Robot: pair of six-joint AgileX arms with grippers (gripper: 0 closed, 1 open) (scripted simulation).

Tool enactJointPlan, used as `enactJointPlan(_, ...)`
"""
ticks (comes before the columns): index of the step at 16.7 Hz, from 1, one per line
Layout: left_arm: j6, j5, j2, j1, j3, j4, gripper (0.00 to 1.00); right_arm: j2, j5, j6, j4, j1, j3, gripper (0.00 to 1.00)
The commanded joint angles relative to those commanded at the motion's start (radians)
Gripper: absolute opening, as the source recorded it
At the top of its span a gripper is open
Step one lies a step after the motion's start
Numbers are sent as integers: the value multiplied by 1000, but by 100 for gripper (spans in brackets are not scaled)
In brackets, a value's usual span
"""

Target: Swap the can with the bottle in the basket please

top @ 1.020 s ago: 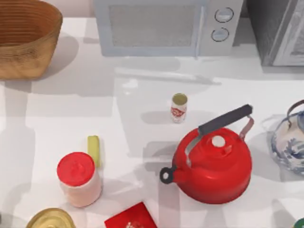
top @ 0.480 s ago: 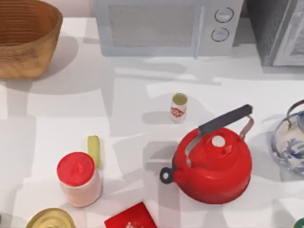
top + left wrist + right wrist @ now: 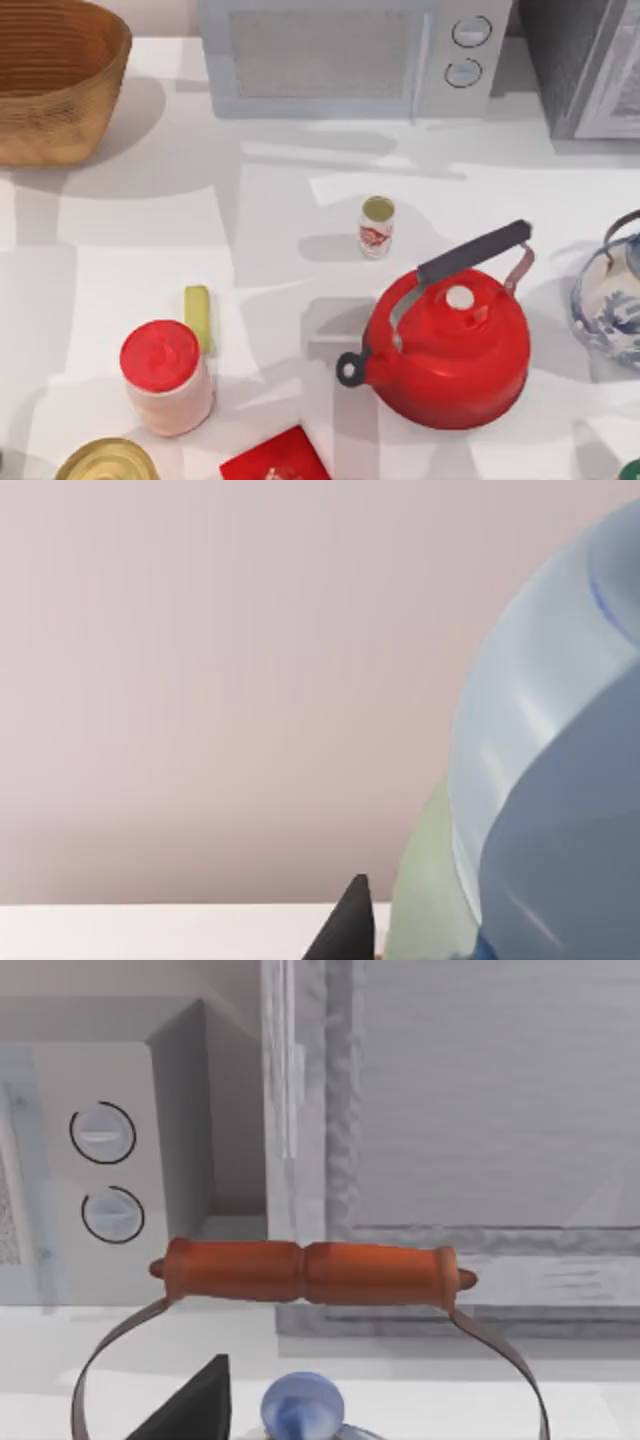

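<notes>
Basket (image 3: 50,90) sits at the counter's (image 3: 150,250) far left corner, left of the microwave (image 3: 340,55); what I see of its inside looks bare. Bottle (image 3: 377,227) stands upright well right of the basket, just beyond the red kettle (image 3: 450,350). Can (image 3: 105,462) is far on the near side of the basket, at the counter's near edge, just beside the red-lidded jar (image 3: 165,375); a yellow-green stick (image 3: 198,315) lies touching or nearly touching that jar.

Left wrist view: one dark fingertip (image 3: 345,930) of mine low over the counter, a pale blue rounded object (image 3: 550,780) close by. Cannot tell how my left jaws stand.

Right wrist view: one dark fingertip (image 3: 190,1405) beside a blue-and-white teapot's (image 3: 610,300) red-brown handle (image 3: 305,1272). Cannot tell the right jaws' state either.

Risks, as I judge them:
- Can is partly cut off at the near edge; a poor approach could nudge it off or knock the jar.
- Jar is somewhat narrower than the can and its lid is red, not gold, so mistaking one for the other is unlikely.
- Bottle is small and upright, and a glancing finger would tip it toward the kettle.
- Right arm lifting carelessly could snag the teapot handle.
</notes>
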Motion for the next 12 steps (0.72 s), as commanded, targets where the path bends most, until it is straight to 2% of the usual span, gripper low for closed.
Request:
enactJointPlan(6, 0, 0, 0, 0, 0, 0, 98, 0, 0, 0, 0, 0, 0, 100)
enactJointPlan(12, 0, 0, 0, 0, 0, 0, 100, 0, 0, 0, 0, 0, 0, 100)
